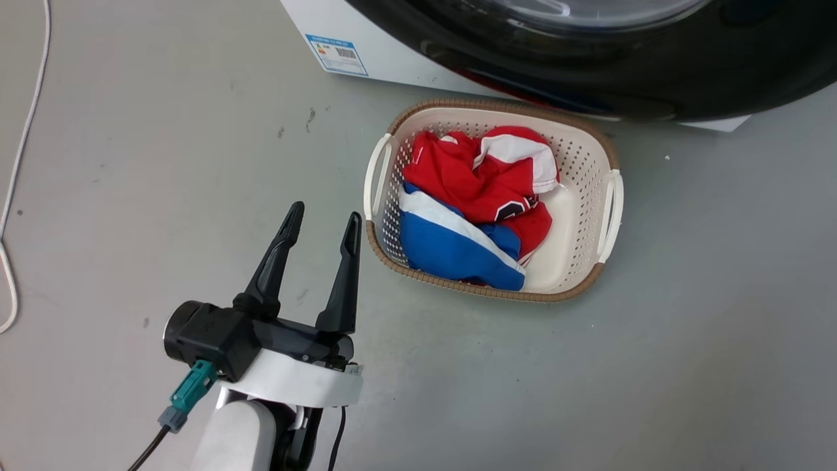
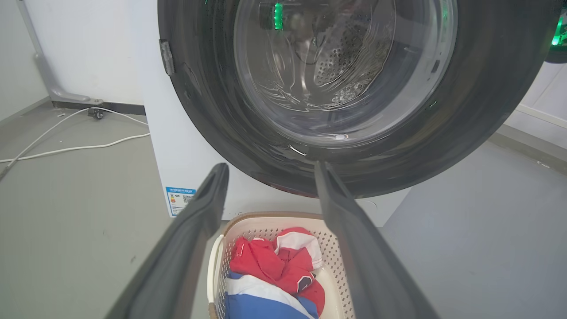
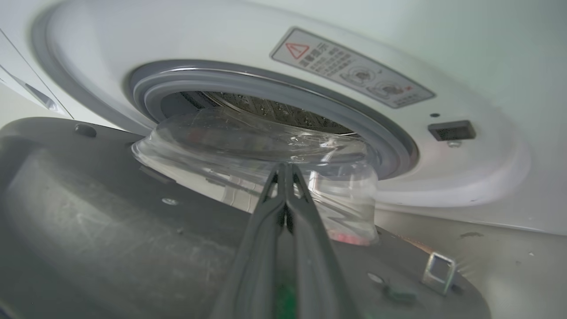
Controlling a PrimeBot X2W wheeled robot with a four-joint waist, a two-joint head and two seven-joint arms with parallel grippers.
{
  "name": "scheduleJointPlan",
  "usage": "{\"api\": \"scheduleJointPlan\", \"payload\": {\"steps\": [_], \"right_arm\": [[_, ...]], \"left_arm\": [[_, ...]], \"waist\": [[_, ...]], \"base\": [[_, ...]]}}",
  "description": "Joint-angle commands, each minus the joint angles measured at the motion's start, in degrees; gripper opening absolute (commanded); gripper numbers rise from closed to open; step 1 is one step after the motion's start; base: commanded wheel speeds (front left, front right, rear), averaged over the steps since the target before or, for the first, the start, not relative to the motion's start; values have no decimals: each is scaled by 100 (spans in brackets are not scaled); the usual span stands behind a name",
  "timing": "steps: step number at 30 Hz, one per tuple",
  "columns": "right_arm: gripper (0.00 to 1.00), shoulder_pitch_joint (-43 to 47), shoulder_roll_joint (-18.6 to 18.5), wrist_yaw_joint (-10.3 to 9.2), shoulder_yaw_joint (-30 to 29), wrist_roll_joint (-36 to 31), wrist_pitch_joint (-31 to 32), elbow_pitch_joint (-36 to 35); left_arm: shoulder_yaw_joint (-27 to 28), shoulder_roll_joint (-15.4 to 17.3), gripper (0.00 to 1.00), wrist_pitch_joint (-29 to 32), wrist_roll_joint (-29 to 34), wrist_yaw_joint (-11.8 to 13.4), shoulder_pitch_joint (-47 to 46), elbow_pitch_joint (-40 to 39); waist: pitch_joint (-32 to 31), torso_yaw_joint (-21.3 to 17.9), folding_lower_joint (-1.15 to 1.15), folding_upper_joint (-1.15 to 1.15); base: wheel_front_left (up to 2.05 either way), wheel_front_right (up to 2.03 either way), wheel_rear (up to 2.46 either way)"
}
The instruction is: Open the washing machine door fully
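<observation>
Where the washing machine door [image 3: 110,230] stands: partly swung off the drum opening [image 3: 354,119], over the laundry basket [image 1: 579,196].
Handling: likely stiff, hinged; glossy rim slippery, glass bowl [image 3: 221,146] fragile; push on the inner rim.
Left tool [image 1: 326,211]: spread wide, empty.
Right tool [image 3: 285,173]: fingers pressed together, gripping nothing, by the bowl.
Count: one door, one basket, two tools.

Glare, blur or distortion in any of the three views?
Head view: even soft light, sharp, sheen on the washing machine door. Left wrist view: green glints in its glass bowl, left gripper fingers soft up close. Right wrist view: bright streaks on that bowl, right gripper fingers blurred near the lens.
</observation>
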Motion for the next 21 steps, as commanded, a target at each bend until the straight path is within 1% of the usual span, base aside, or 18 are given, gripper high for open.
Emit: {"api": "scheduleJointPlan", "payload": {"steps": [1,5,11,21], "right_arm": [[0,212,96,0,-32,-38,88,-95],[0,520,239,0,-96,-49,227,-284],[0,1083,428,0,-33,126,444,-561],[0,2246,609,0,331,566,752,-907]], "left_arm": [[15,-5,100,-16,-8,-9,25,13],[35,-5,100,-16,14,-9,98,65],[68,-5,100,-16,53,-9,257,119],[173,-6,100,-16,67,-9,654,204]], "waist": [[-89,-18,0,0],[-286,-46,0,0],[-671,-67,0,0],[-1379,-12,0,0]], "base": [[0,0,0],[0,0,0],[0,0,0],[0,0,0]]}}
